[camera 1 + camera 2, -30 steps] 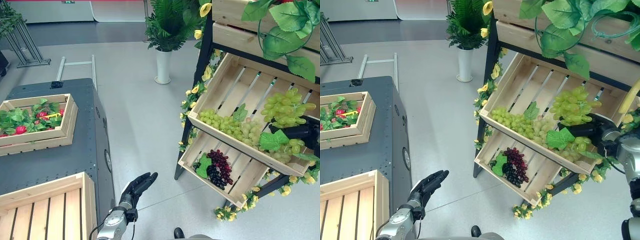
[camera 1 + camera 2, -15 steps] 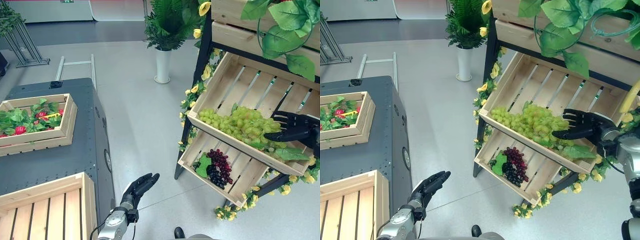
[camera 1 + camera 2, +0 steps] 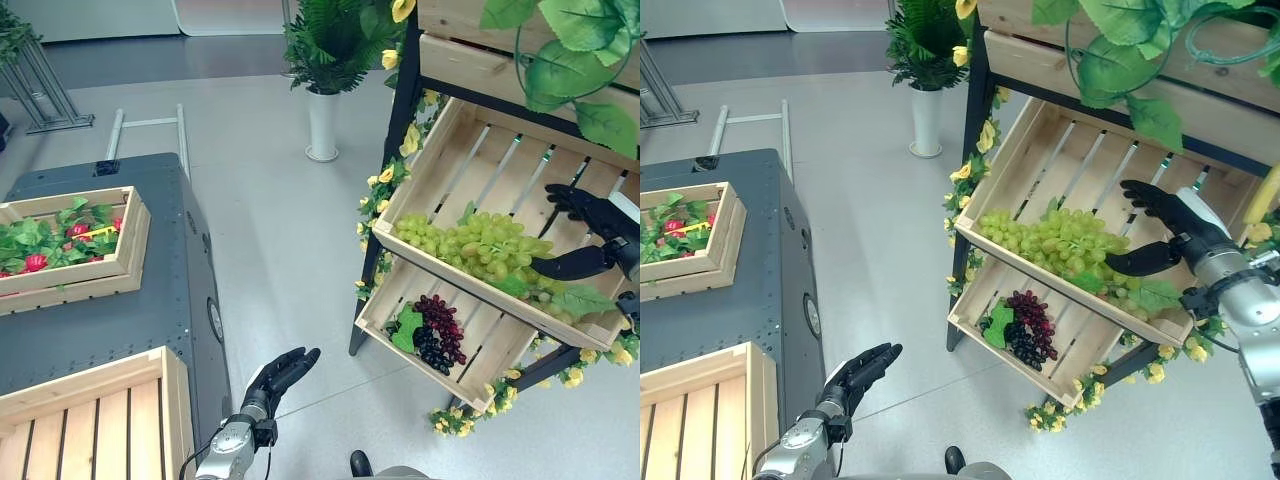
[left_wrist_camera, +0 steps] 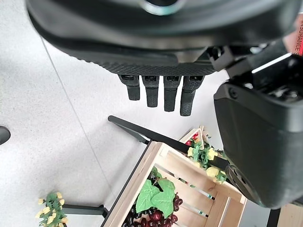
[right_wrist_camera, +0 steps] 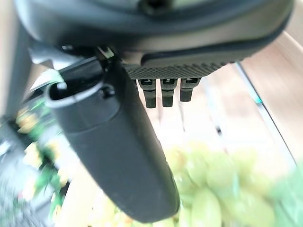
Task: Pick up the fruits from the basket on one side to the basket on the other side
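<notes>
- The right hand [image 3: 1175, 225] hovers spread wide over the green grapes [image 3: 1065, 243], gripping nothing; thumb below, fingers above.
- The left hand [image 3: 278, 372] hangs relaxed and empty beside the grey cart.
- The grapes lie in the upper shelf crate [image 3: 455, 150], long axis running along its front lip.
- Best to draw the open hand away, leaving the just-released bunch in the shelf crate.

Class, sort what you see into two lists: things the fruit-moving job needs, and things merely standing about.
Job: green grapes, dark grapes, tilted shelf crate, empty crate, right hand open above the green grapes.

Standing about: potted plant, crate of leaves, left hand.
</notes>
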{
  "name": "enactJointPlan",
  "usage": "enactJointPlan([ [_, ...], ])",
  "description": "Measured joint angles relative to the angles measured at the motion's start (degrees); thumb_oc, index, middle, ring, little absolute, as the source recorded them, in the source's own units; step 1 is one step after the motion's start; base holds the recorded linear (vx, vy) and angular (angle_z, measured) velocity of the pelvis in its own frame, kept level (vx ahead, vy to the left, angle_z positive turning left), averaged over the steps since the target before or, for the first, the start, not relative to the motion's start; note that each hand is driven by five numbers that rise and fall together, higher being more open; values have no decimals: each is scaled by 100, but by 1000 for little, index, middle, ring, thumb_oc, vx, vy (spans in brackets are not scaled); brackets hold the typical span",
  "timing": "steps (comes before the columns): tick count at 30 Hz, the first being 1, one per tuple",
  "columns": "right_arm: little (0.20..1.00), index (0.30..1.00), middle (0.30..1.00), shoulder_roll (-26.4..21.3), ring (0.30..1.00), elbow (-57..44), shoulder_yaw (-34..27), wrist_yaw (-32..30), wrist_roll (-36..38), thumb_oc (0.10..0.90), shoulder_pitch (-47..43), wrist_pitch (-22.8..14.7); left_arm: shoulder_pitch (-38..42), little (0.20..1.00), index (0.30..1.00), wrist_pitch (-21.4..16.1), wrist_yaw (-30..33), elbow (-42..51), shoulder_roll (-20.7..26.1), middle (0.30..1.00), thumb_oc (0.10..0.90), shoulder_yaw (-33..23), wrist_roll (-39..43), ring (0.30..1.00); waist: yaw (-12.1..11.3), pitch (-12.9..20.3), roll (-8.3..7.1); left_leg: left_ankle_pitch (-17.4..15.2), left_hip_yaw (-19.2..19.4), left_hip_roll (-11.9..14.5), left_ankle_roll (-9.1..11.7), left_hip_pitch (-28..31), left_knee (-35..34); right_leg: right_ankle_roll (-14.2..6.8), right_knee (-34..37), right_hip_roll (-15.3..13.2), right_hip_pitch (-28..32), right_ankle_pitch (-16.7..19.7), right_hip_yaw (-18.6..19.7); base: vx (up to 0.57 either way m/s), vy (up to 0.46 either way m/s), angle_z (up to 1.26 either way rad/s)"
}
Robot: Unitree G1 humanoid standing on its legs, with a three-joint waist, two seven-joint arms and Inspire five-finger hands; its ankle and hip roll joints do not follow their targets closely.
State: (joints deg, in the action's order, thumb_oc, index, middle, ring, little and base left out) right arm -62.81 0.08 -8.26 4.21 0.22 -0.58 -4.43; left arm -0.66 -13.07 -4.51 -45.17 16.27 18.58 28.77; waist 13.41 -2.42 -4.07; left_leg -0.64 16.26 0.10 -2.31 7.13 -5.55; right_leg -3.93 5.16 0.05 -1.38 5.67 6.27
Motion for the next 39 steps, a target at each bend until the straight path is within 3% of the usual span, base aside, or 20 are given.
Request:
enactJointPlan([
  [5, 900, 900, 900, 2, 900, -1194, -439, -523, -1361, 800, 645, -716, -34, 900, 900, -7, 14, 0, -43, 900, 800, -48, 1, 900, 134, 7, 40, -24, 106, 7, 3, 30, 0, -4, -1, 8, -7, 1, 109, 4, 12, -11],
  [12, 900, 900, 900, 348, 900, -1994, -416, -82, -1050, 800, 798, -982, -32, 900, 900, -12, 13, 0, -199, 900, 800, -41, -1, 900, 148, 38, 107, -25, 138, 9, 9, 48, 0, -12, -1, 7, -9, 10, 125, 1, 5, -2],
  [15, 900, 900, 900, 789, 900, -2109, -36, 268, -418, 800, 700, -969, -39, 900, 900, -12, 24, 3, -234, 900, 800, -18, -4, 900, 108, 48, 126, -21, 133, 8, 10, 53, 1, -15, -2, 4, 1, 12, 120, 0, 0, 0],
  [20, 900, 900, 900, 1268, 900, -2126, 691, 481, -394, 800, 644, -963, -66, 900, 900, -12, 93, 5, -256, 900, 800, 87, -11, 900, 111, 52, 190, -20, 136, 4, 9, 67, 0, -19, -1, 3, 16, 15, 111, 0, 0, 0],
  [26, 900, 900, 900, 1687, 900, -2205, 935, 541, -356, 800, 524, -963, -110, 900, 900, -10, 186, 11, -289, 900, 800, 131, -109, 900, 45, 52, 257, -12, 126, 20, 21, 72, 0, -18, -1, 5, 22, 15, 94, 0, 0, 0],
  [32, 900, 900, 900, 2293, 900, -2187, 2091, 1185, 891, 800, 407, -705, -134, 900, 900, 5, 254, 11, -333, 900, 800, 245, -145, 900, -79, 50, 295, 2, 48, 37, 40, 97, 0, 2, 12, 11, 73, 2, 41, -4, -21, 5],
  [37, 900, 900, 900, 3177, 900, -948, 3182, 1256, 1217, 800, 362, -473, -130, 900, 900, 35, 388, -78, -441, 900, 800, 374, -142, 900, -302, 52, 287, 17, -52, 47, 58, 101, 2, 25, 17, 5, 117, -14, -87, -19, -44, 12],
  [39, 900, 900, 900, 3271, 900, -494, 3477, 1253, 1191, 800, 365, -328, -136, 900, 900, 68, 455, -157, -447, 900, 800, 408, -142, 900, -390, 48, 294, 21, -97, 49, 59, 85, 2, 35, 18, 0, 117, -22, -120, -24, -58, 12],
])
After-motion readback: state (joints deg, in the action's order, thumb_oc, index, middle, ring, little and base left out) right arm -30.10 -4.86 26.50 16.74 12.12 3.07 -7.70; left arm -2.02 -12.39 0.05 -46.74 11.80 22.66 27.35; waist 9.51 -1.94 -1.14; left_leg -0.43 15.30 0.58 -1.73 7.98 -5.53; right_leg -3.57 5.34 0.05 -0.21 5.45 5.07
